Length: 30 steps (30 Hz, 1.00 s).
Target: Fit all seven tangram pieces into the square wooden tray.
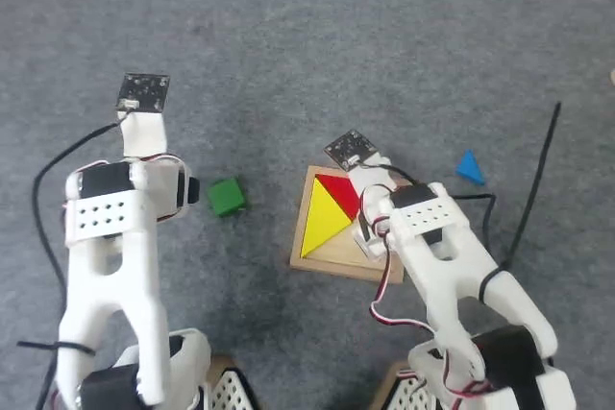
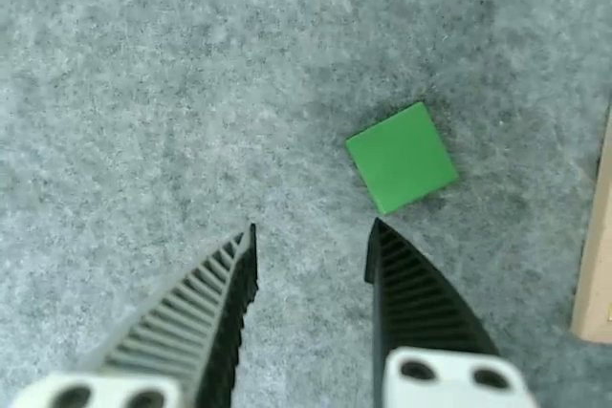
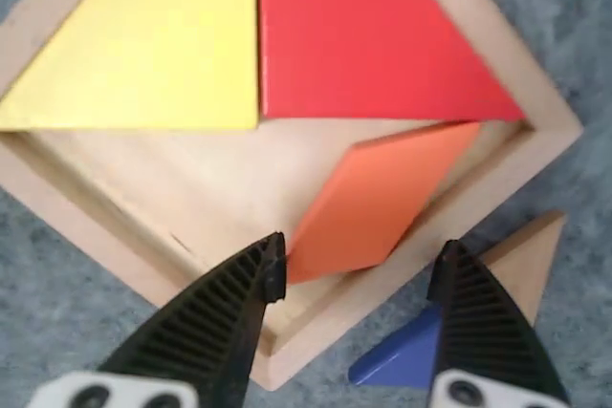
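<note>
Tray (image 3: 96, 246) holds yellow triangle (image 3: 163, 54), red triangle (image 3: 363, 35) and orange parallelogram (image 3: 382, 193), with the right gripper (image 3: 362, 246) spread wide over the parallelogram, while the left gripper (image 2: 313, 226), likewise spread and empty, hangs over grey mat (image 2: 143, 64) near the green square (image 2: 401, 157), and a blue triangle (image 1: 469, 167) lies well apart from the tray.

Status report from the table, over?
Left end effector open, near green square. Right end effector open above wooden tray: yellow triangle, red triangle, orange piece in. Blue triangle outside.
</note>
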Motion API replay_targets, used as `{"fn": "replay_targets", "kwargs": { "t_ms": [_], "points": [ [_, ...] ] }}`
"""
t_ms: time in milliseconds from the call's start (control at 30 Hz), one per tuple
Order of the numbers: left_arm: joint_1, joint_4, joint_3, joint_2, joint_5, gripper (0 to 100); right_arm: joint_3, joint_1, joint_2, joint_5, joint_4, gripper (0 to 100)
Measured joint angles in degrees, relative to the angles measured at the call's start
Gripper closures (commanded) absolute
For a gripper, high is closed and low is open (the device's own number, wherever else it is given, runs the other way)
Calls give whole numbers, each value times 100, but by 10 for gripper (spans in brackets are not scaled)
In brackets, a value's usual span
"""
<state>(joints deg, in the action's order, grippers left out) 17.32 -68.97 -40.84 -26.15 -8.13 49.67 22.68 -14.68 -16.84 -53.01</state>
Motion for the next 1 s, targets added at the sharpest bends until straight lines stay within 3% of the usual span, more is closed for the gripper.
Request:
{"fn": "replay_targets", "kwargs": {
  "t_ms": [800, 1000],
  "points": [
    [0, 0, 0, -9, -18, 811, -26, -396, 79, 255, 923, 735],
    [0, 0, 0, -9, -18, 811, -123, 53, 79, 264, 712, 735]
  ]
}}
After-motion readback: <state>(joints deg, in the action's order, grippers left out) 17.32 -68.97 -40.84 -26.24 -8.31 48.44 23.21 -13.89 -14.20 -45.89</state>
